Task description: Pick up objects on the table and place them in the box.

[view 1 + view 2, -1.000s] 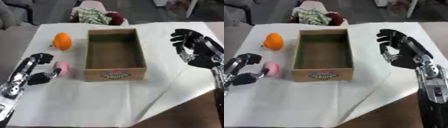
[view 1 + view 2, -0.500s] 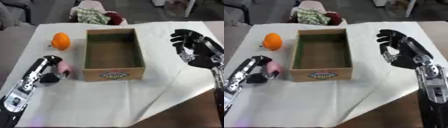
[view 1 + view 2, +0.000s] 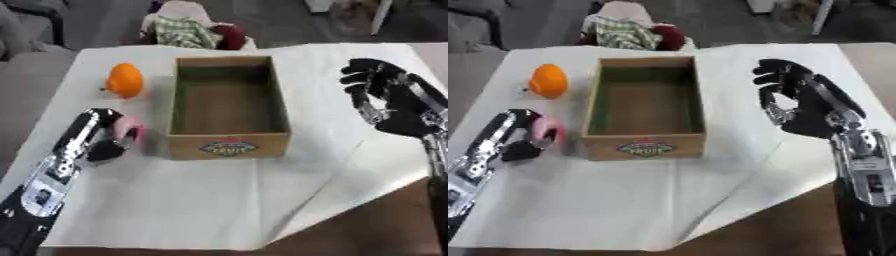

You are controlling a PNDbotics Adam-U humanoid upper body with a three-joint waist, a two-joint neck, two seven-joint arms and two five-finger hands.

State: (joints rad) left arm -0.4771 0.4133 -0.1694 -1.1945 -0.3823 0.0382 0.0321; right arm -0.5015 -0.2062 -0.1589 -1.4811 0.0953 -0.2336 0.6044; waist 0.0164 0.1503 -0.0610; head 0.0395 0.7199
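Pink, small and rounded, the soft-looking object [image 3: 131,131] lies on the white-covered worktop [image 3: 219,200] just left of the empty brown cardboard box [image 3: 227,102]. My left hand [image 3: 103,142] curls around it for the lift. My right hand [image 3: 802,102] hangs released, fingers relaxed, right of the box. A round orange fruit [image 3: 124,80] waits farther back.

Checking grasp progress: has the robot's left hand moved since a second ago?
Yes. The left hand moved toward the cardboard box, closing around the pink object.
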